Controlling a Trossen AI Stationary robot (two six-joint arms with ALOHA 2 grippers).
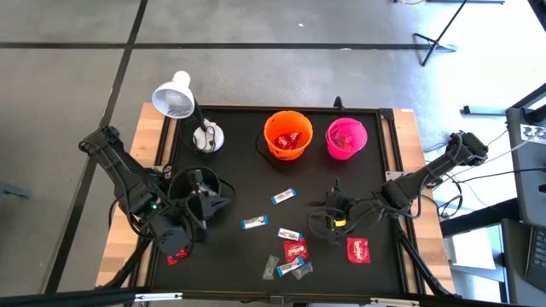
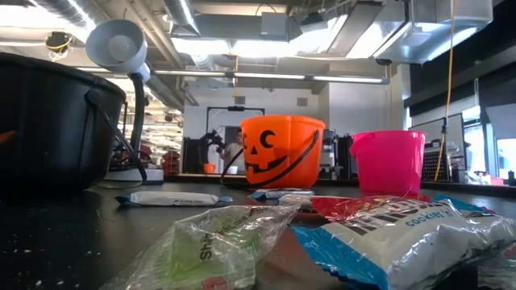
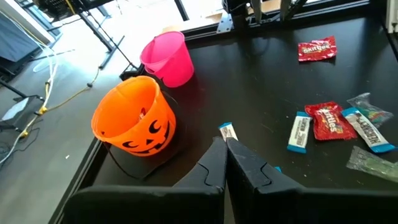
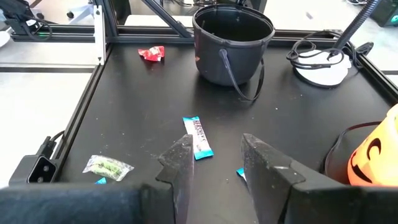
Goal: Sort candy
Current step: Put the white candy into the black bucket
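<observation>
Both arms matte black, boxy segmented links. Left arm, frame left: small green light near its wrist. Right arm, frame right: yellow marking near its wrist, black cables looping off its base.

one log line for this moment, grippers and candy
left gripper: shut, empty, by black bucket | right gripper: open, empty, above table | candy: scattered on table

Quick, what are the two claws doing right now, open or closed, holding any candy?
Left gripper: fingers closed, holding nothing visible, over the table near the black bucket.
Right gripper: fingers open, empty.
</observation>
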